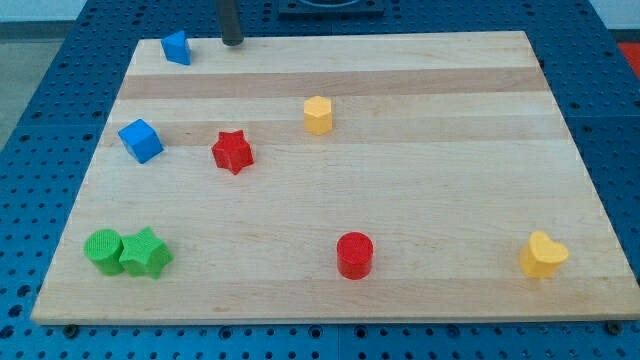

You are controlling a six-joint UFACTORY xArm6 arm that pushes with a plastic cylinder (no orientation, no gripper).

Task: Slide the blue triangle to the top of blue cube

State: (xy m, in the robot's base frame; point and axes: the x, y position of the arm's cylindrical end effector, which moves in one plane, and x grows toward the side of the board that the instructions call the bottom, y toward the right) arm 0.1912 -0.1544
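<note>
Camera view, and my tip [232, 42] sits right at the view's top edge of the bench [420, 290], just to the view's right of the blue triangle [177, 47], apart from it by a small gap. No gripper on this rig (just the rod, so nothing to spread or pinch).

The blue triangle is in the top-left corner; the blue cube [140, 140] lies below it, slightly further left, well apart. So the triangle looks already roughly above the cube.

The risk, as I judge it: a leftward shove from here could send the triangle off the bench's left edge, since little board remains there. A glancing contact could also spin it aside. The red star [232, 151] stays clear.
</note>
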